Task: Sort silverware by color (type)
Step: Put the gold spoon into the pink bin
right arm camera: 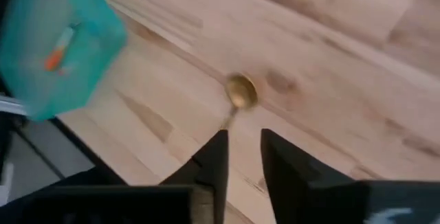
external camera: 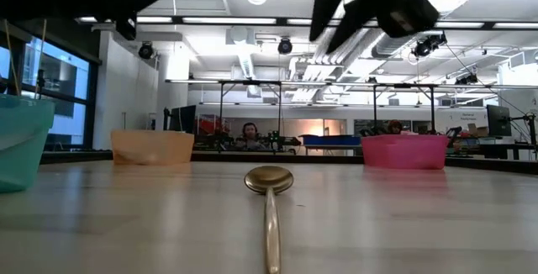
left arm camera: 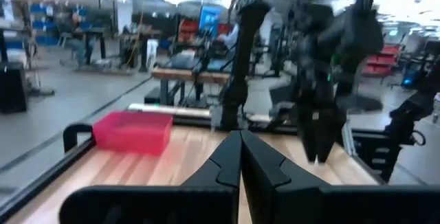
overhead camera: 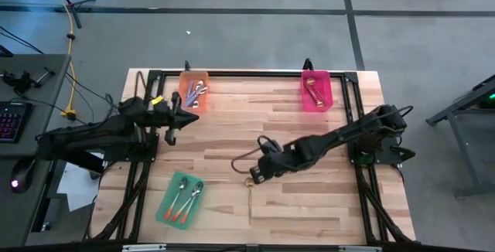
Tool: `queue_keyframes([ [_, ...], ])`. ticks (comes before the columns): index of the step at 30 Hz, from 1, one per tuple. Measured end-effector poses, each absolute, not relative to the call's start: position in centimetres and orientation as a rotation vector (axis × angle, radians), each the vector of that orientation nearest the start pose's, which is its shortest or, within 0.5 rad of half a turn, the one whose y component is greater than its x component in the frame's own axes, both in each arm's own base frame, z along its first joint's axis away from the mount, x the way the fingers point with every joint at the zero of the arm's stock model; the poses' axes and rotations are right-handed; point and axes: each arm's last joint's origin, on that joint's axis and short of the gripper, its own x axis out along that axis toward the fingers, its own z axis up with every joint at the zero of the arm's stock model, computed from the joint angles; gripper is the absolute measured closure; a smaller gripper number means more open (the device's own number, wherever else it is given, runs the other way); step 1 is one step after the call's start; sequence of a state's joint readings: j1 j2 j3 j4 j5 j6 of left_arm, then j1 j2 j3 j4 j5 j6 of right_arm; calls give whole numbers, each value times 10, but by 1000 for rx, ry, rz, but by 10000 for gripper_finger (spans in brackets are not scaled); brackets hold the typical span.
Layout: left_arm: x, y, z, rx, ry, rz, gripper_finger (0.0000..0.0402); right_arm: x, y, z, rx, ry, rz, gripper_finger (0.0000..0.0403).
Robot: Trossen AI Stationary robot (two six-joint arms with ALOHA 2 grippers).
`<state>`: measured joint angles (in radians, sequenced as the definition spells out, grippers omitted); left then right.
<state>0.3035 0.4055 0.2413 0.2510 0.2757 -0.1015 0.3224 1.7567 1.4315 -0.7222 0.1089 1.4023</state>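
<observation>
One gold spoon (overhead camera: 250, 194) is all that lies loose on the counter (overhead camera: 309, 206), flat on the wood near its front edge, bowl towards the middle and handle pointing to the front. Everything else looks sorted already: the green tray (overhead camera: 164, 206) at the front left holds the orange-handled spoons (overhead camera: 184, 198), the orange tray (overhead camera: 186, 78) at the back holds the purple-handled spoons (overhead camera: 195, 93), and the pink tray (overhead camera: 303, 97) at the back right holds the gold spoons (overhead camera: 311, 88). The right tool (overhead camera: 254, 176) hangs well above the loose spoon's bowl, its fingers a little apart with nothing between them; its own wrist view shows the bowl lying just beyond the gap. The left tool (overhead camera: 186, 117) waits near the orange tray, fingers pressed together and empty. By my judgement the job is nearly finished, with only this last gold spoon left to be picked up and carried to the pink tray.
</observation>
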Motion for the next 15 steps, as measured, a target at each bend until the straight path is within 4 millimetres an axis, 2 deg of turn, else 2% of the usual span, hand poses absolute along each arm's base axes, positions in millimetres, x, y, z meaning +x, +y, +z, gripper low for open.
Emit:
queue_keyframes([
  [4, 110, 27, 239, -69, -120, 49, 401, 353, 128, 242, 1058, 989, -566, 301],
  [8, 105, 27, 233, -97, -65, 96, 401, 360, 134, 229, 1070, 1019, -548, 276],
  [11, 101, 26, 233, -132, -79, 139, 401, 366, 139, 223, 1109, 1014, -523, 269],
  [15, 93, 23, 237, -81, -127, 140, 401, 379, 146, 207, 1128, 979, -492, 269],
])
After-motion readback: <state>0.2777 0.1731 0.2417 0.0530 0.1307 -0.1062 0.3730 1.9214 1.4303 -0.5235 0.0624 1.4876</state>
